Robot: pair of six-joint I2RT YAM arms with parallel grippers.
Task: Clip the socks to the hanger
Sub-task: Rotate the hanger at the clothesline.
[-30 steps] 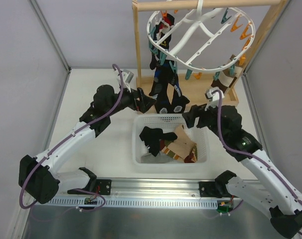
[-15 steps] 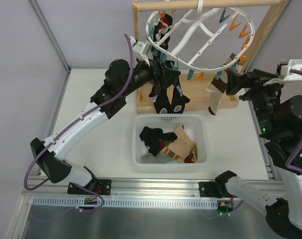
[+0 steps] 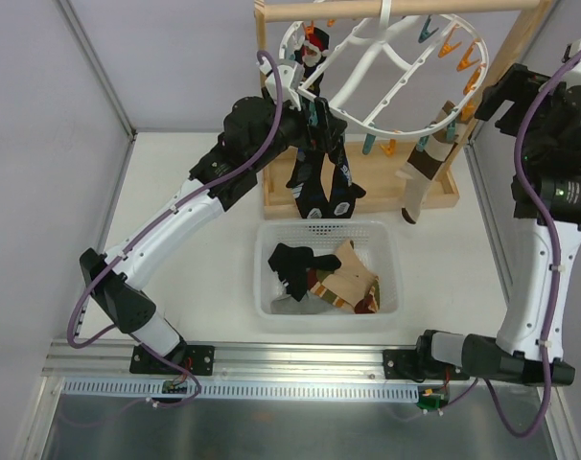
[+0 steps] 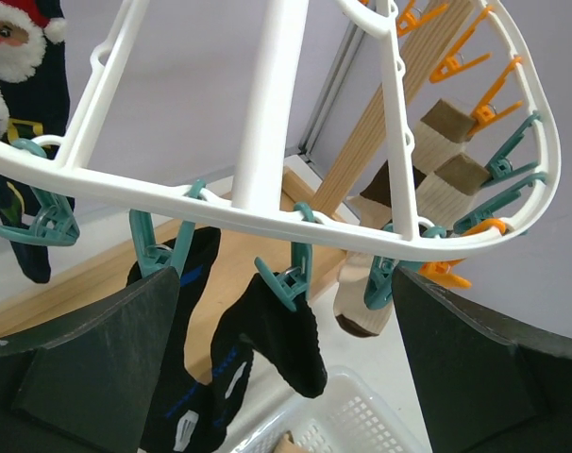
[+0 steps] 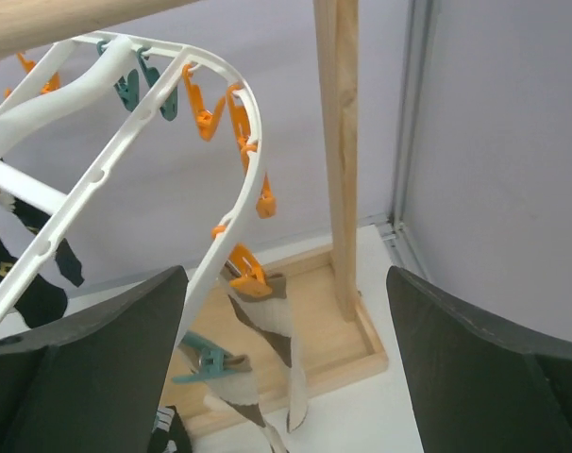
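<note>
The white oval hanger (image 3: pixel 391 67) hangs from a wooden bar. Black socks with blue and white marks (image 3: pixel 321 182) hang from teal pins on its left. A brown-and-cream striped sock (image 3: pixel 420 182) hangs on its right. My left gripper (image 3: pixel 314 120) is open and empty just below the ring's left side. In the left wrist view a pinned black sock (image 4: pixel 286 330) hangs between its fingers (image 4: pixel 88 368), under the ring (image 4: pixel 220 212). My right gripper (image 3: pixel 497 96) is open and empty, high at the right. Its view shows the ring (image 5: pixel 206 255) and the striped sock (image 5: pixel 281 330).
A white mesh basket (image 3: pixel 269 244) with several loose socks, black (image 3: pixel 298 264) and tan (image 3: pixel 348 273), stands in front of the stand. The wooden frame's posts (image 3: pixel 263 105) and base (image 3: pixel 434 196) surround the hanger. A Santa sock (image 3: pixel 314 43) hangs at the back. Grey walls stand left and right.
Both arms have risen from near the basket. The left gripper moved up to the ring's left side. The right gripper swung up and right, past the striped sock.
</note>
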